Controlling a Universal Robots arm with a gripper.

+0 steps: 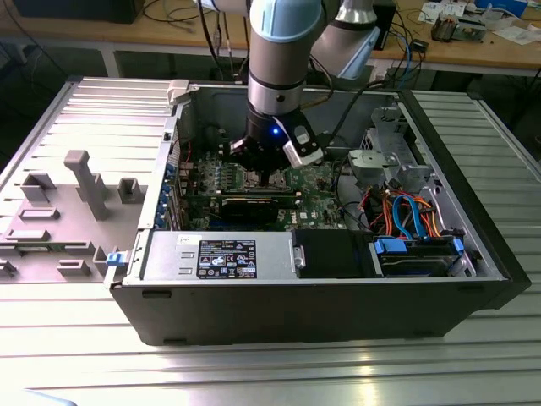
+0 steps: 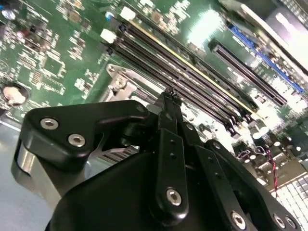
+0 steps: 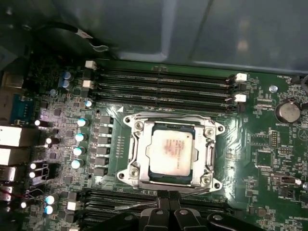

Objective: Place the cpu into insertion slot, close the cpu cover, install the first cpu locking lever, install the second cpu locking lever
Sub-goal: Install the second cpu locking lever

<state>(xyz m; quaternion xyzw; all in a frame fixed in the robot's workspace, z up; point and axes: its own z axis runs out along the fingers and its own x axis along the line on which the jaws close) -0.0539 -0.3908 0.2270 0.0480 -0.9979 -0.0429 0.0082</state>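
Cpu cover (image 3: 172,126) down; hand (image 3: 168,196) hides its near edge.

In the exterior view, the arm hides the insertion slot (image 3: 173,153); in the second wrist view, the gripper (image 2: 169,94) covers most of it.

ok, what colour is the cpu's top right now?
Pale silvery-grey with a faint reddish tint in the middle; the cpu shows best in the first wrist view.

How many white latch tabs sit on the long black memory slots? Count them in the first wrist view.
5 white latch tabs: two and two at opposite ends of one slot bank, one near the black gripper; others may be hidden.
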